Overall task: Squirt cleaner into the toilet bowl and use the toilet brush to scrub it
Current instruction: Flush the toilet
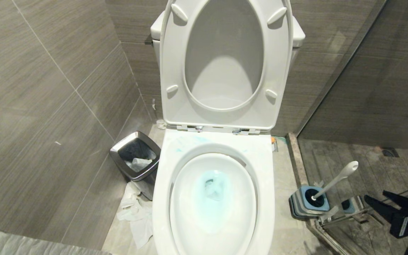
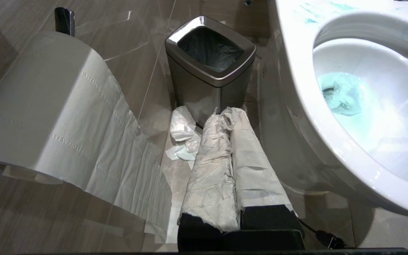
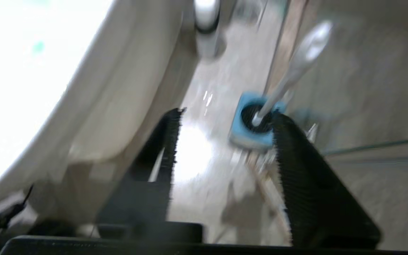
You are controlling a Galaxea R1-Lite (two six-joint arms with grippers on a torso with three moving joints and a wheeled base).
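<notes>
Brush point(image 1: 335, 180) sat in its blue holder point(image 1: 309, 202) on the floor right of the bowl point(image 1: 213, 198), handle leaning up and away toward the glass shower partition point(image 1: 374, 88). Your right gripper point(image 1: 374, 199) was at the lower right edge of the head view, near the holder but apart from it; the wrist view was blurred, yet the fingers point(image 3: 306, 170) stood apart with nothing between them, and the holder point(image 3: 251, 124) showed past them. Your left gripper point(image 2: 227, 113) sat low beside the bowl, fingers wrapped in white paper and pressed together, pointing at the steel bin point(image 2: 209, 67). Cleaner point(image 1: 213, 189) showed as a turquoise patch at the bottom of the bowl, with faint smears on the rim near the hinges. Seat point(image 1: 225, 63) and lid were up. Crumpled paper point(image 1: 135, 212) lay on the floor in front of the bin; a paper roll point(image 2: 48, 106) hung on the wall by the left arm.
</notes>
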